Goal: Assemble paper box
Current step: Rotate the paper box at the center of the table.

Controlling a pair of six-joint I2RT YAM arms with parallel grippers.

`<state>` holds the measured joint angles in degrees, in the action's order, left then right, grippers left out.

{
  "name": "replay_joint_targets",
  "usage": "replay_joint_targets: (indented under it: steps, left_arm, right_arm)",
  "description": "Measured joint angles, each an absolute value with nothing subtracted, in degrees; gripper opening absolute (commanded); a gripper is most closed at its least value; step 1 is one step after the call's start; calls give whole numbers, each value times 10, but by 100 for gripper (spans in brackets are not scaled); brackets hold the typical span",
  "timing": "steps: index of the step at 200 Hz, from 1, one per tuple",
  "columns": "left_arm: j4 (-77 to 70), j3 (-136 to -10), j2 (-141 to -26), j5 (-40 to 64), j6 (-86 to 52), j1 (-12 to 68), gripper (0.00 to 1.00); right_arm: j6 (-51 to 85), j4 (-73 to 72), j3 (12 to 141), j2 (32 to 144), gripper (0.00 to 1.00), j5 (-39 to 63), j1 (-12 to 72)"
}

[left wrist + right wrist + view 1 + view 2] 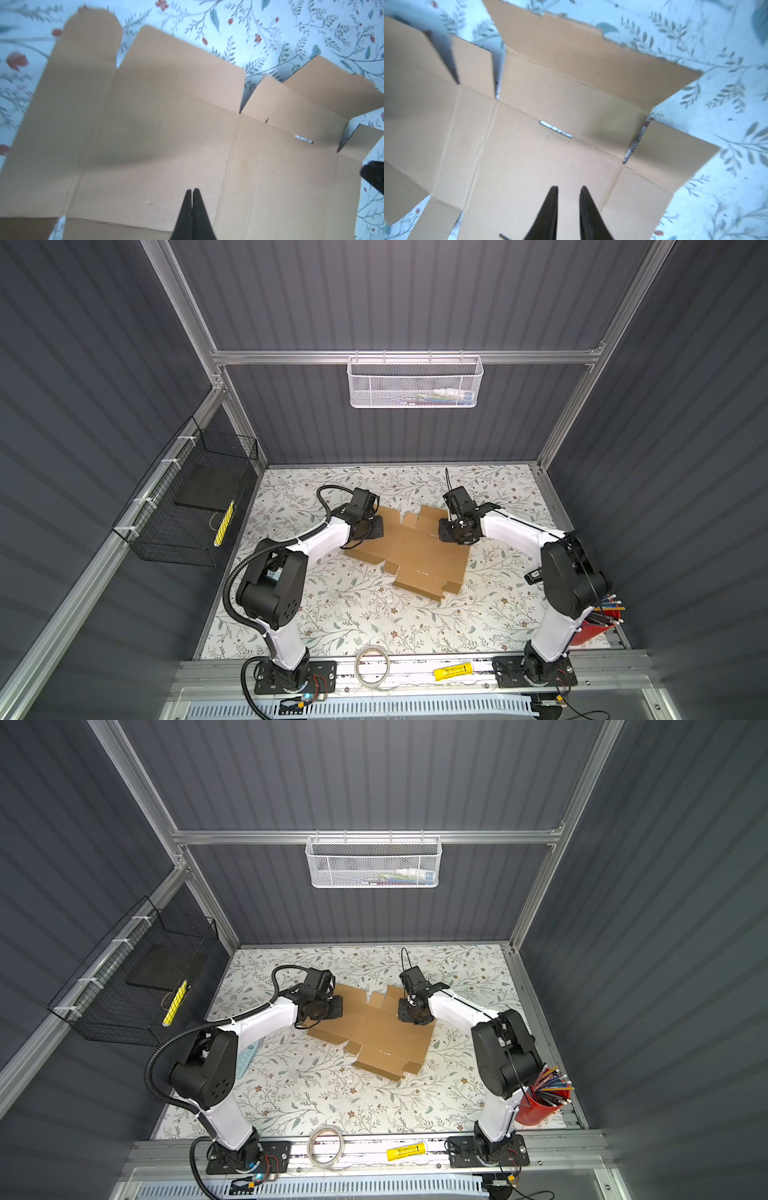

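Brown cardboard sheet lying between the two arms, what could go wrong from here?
1. The unfolded brown corrugated cardboard sheet lies loose on the floral table; a push may slide it rather than crease it.
2. The left gripper is shut over a panel, so it cannot pinch a flap yet.
3. The right gripper is only slightly open; it may miss a flap's edge.

There are two white-and-black robot arms [320, 537], two wire baskets [415, 385], one brown cardboard sheet [419, 560], one clear tape roll [357, 664], one yellow tube [454, 672], one red pencil cup [534, 1112].
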<state>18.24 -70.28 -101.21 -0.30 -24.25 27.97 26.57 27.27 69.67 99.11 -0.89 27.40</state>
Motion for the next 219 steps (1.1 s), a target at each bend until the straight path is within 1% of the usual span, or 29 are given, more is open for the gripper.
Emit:
replay_joint_targets:
  steps: [12, 44, 60, 80, 105, 124, 178, 219]
  left_arm:
    - [187, -723, -1016, -9, -235, 277, 0]
    - [189, -752, -1042, -16, -224, 265, 0]
    - [191, -758, -1063, -15, -222, 250, 0]
    - [194, -769, -1091, -13, -220, 228, 0]
    - [193, -781, -1119, -4, -220, 207, 0]
    - [193, -785, -1133, -2, -220, 196, 0]
    - [182, -769, -1148, 5, -220, 196, 0]
    - [153, -741, -1145, 7, -221, 196, 0]
  right_arm:
    - [267, 274, 686, 953, 25, -12, 280]
    - [291, 282, 637, 874, 12, -20, 312]
    - [314, 287, 606, 851, 9, -24, 333]
    - [346, 289, 573, 841, 6, -26, 365]
    - [387, 282, 542, 845, 5, -22, 404]
    - [412, 264, 529, 864, 4, -10, 417]
    - [434, 230, 526, 939, 4, 7, 416]
    - [432, 207, 527, 968, 5, 16, 396]
